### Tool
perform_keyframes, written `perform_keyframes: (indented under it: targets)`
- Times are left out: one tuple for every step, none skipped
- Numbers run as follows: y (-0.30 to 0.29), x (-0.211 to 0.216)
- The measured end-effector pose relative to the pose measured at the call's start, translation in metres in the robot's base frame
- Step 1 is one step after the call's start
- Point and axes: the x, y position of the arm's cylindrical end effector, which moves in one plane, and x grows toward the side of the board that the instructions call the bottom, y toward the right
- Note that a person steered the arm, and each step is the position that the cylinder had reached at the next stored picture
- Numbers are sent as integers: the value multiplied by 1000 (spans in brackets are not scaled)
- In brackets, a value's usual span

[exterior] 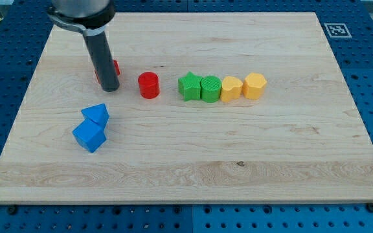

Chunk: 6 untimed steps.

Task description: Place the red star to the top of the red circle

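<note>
Rod moving just in front of the red star, upper left part of the wooden board point(173, 162).

No claw on this arm, so nothing to call apart or together: it ends in a plain dark rod, and my tip point(109, 88) is down on the board, covering most of the red star point(115, 67), with only slivers of red peeking out on the rod's left and right sides. The red circle point(149, 85) is just to the view's right of the tip, not touching it. Further right there's a tight row: green star point(188, 86), green round block point(210, 88), then two yellow blocks point(231, 88) point(254, 85). Two blue blocks point(96, 114) point(89, 136) are huddled together below the tip, toward the view's bottom left.
</note>
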Motion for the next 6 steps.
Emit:
perform_keyframes:
  targets:
    - [-41, -1]
    - [-97, -1]
    - [-127, -37]
    - [-77, -40]
    - [-40, -40]
    - [-11, -42]
